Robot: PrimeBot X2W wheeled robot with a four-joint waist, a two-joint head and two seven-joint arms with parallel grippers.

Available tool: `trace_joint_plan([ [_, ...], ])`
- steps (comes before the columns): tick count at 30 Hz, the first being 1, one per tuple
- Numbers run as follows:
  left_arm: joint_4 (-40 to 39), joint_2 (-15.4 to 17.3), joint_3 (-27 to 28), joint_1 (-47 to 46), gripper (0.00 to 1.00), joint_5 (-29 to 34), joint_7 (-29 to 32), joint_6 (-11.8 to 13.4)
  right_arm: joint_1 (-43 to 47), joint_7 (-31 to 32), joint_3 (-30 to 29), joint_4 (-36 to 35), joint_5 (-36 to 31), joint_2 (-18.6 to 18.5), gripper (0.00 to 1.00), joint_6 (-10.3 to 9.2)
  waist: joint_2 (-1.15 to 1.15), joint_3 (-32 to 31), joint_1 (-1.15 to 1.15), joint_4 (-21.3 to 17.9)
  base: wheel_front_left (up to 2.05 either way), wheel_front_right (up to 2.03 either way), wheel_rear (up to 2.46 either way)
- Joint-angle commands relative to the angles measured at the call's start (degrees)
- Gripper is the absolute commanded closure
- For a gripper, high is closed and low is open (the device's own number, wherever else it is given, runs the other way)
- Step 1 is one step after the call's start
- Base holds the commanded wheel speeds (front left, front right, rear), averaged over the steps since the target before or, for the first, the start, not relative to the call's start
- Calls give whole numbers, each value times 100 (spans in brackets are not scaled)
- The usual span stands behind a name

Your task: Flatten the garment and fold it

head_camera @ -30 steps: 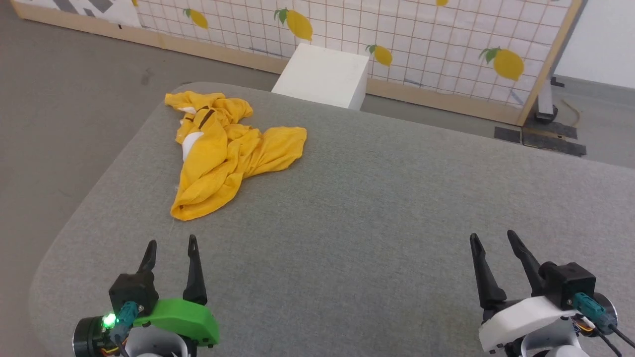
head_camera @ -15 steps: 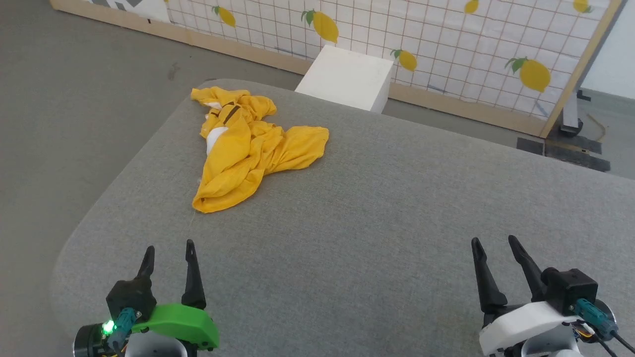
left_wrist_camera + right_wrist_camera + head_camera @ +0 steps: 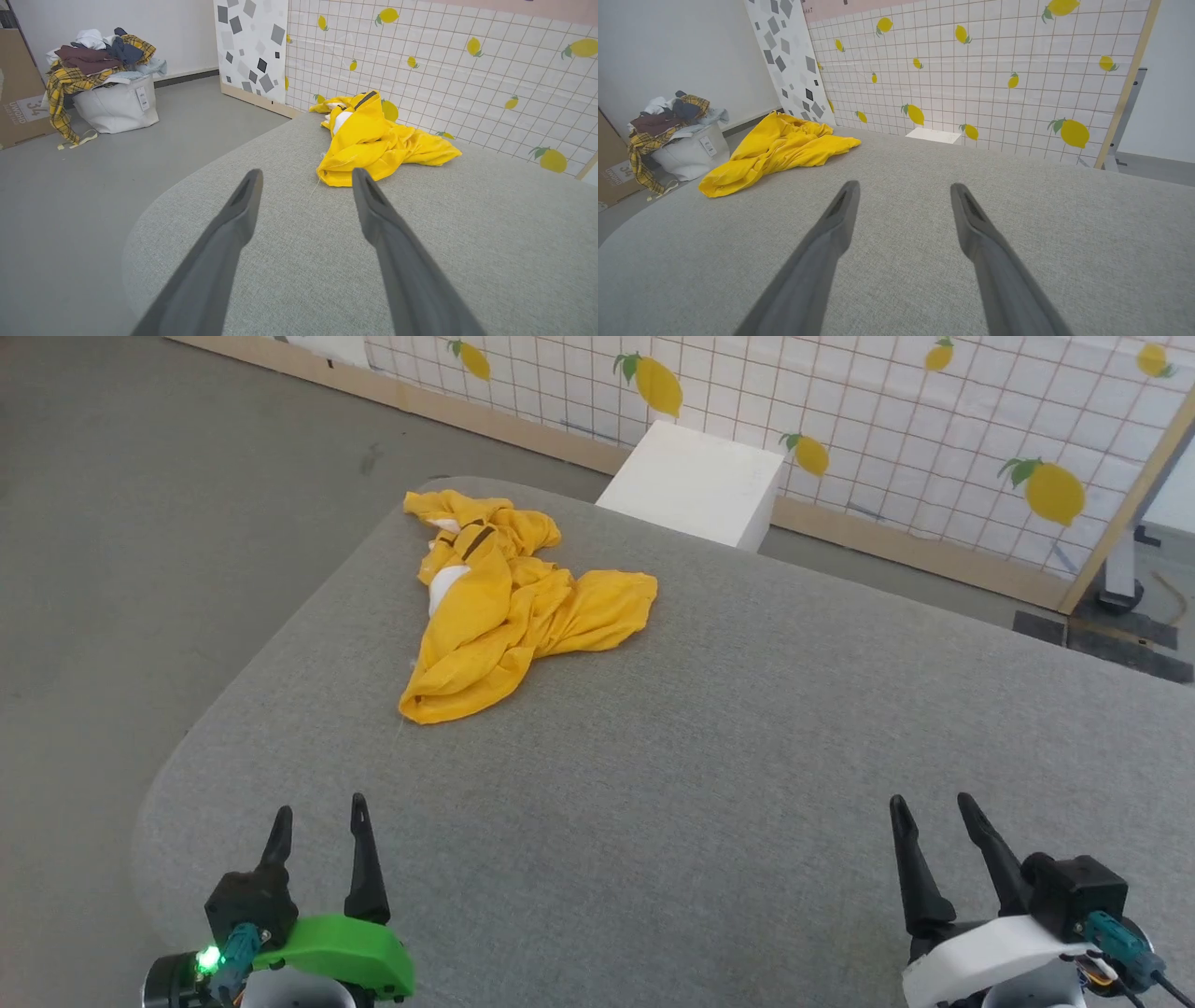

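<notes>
Ahead of the left gripper (image 3: 320, 805), well apart from it, one crumpled mustard-yellow garment (image 3: 509, 607) lies on the far left part of the grey padded table (image 3: 747, 756), much farther from the right gripper (image 3: 931, 798) at the near right. Its long axis runs away from the robot, from a narrow end nearest the left gripper to a bunched heap with a white patch and a black stripe by the table's far left corner, with one flap spreading right. Two grippers, each with two dark fingers spread apart, hover over the table holding nothing.
</notes>
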Motion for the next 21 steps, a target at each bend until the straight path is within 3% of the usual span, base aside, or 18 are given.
trace_joint_plan([
  [1, 41, 1, -7, 84, 0, -4, -63, 60, 76, -71, -1, 44, 61, -1, 0, -7, 0, -9, 0, 63, 0, 0, 0],
  [21, 256, 98, -103, 91, 0, -46, -306, 146, 166, -319, 7, 260, 257, 0, 0, -8, 0, -36, 0, 476, 0, 0, 0],
])
